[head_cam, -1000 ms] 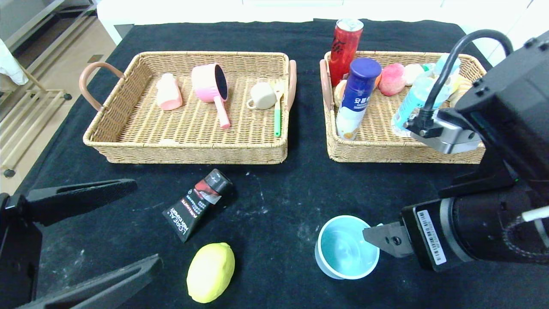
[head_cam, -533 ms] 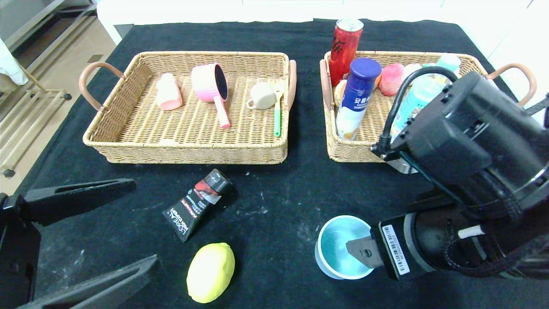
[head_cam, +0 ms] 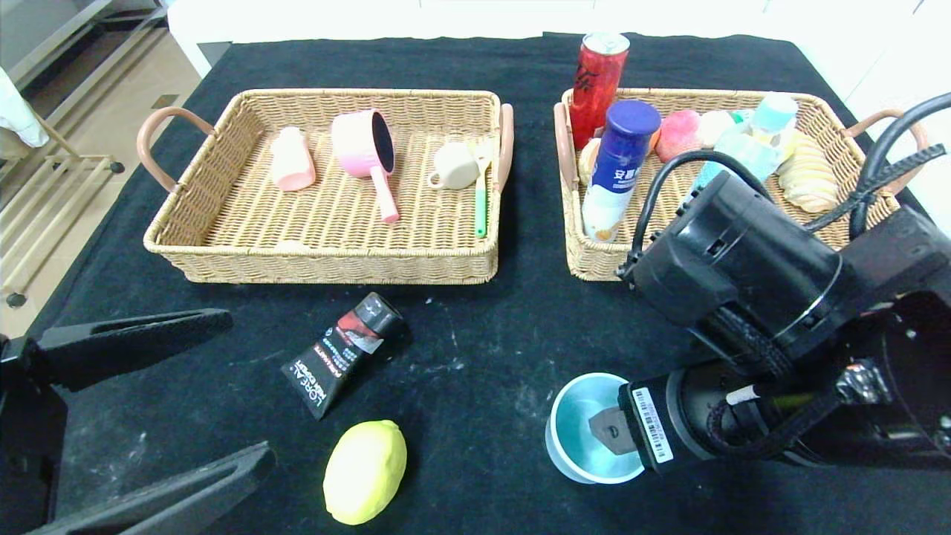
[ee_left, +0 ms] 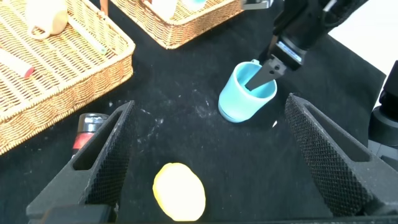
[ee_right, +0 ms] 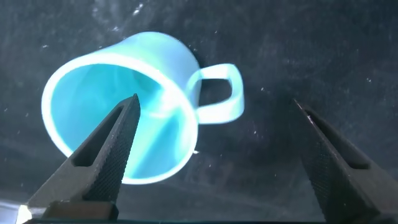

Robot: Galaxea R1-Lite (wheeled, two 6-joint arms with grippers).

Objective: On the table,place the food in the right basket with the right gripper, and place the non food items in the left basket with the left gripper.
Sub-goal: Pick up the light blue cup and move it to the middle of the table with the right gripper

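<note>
Head view: right gripper [head_cam: 611, 431] is down over the blue cup [head_cam: 583, 427] at near right of the table [head_cam: 483, 327], one finger tip inside the cup mouth. Its arm hides the near right corner of the right basket [head_cam: 594, 256]. Left gripper [head_cam: 141, 401] is parked at near left, jaws wide, holding nothing. Lemon [head_cam: 365, 471] sits near centre, black tube [head_cam: 342, 353] just beyond it, cap end pointing far right. Left basket [head_cam: 327, 260] holds a pink bottle [head_cam: 291, 159], pink pan [head_cam: 365, 152], cream cup [head_cam: 455, 166] and green-handled utensil [head_cam: 481, 200]. Right basket has a red can [head_cam: 598, 82] standing at its far left corner, a blue-capped bottle [head_cam: 618, 167] leaning, a pink piece [head_cam: 677, 136], a water bottle [head_cam: 758, 137] and bread [head_cam: 806, 182] (a few small items behind are too hidden to name).

Left wrist view: left gripper [ee_left: 208, 162] spread wide, both fingers well apart, lemon [ee_left: 179, 191] lying between them on the cloth, not touched. Tube cap [ee_left: 88, 127] peeks out beside one finger. Cup [ee_left: 245, 93] stands farther off with the right gripper's [ee_left: 268, 70] tip dipping into it.

Right wrist view: right gripper [ee_right: 217, 162] wide open straddling the cup [ee_right: 124, 134]; one finger [ee_right: 106, 152] is inside the mouth, the other [ee_right: 339, 162] is outside, well clear past the handle [ee_right: 217, 93]. Cup upright on the cloth, not gripped.
</note>
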